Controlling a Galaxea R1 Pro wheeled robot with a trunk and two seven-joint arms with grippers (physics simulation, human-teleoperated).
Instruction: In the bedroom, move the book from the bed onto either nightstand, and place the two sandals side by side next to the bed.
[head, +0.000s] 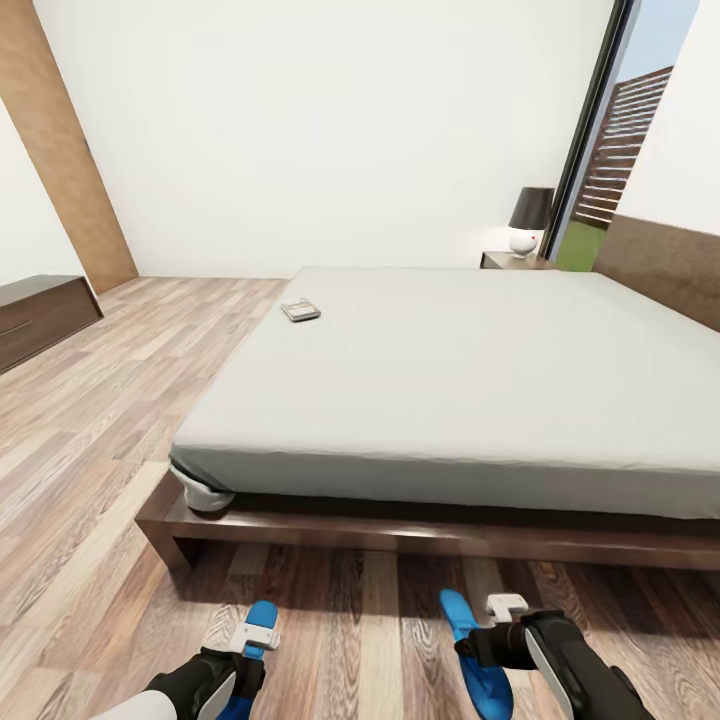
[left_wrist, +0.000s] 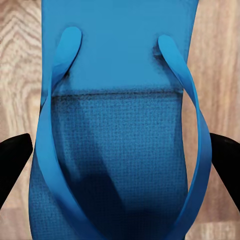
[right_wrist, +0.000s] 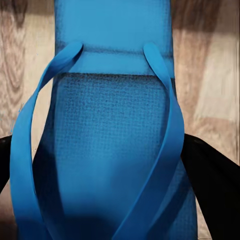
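Each gripper — left (head: 240, 665), right (head: 478, 642) — straddles a bright blue flat sandal (left_wrist: 120, 120) (right_wrist: 112, 125); contact unclear, presumably to pair them beside the grey-mattressed bed (head: 480, 380).

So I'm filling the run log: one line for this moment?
left pincer: astride left sandal | right pincer: astride right sandal | book: on bed

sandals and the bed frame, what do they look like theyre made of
The sandals look like matte blue foam or rubber: the footbed has a fine dimpled grain and the smooth straps bend in soft loops. The bed frame looks like dark brown wood with a slight sheen, though its grain is hard to make out. Both are simulator renders, so this is only how they look.
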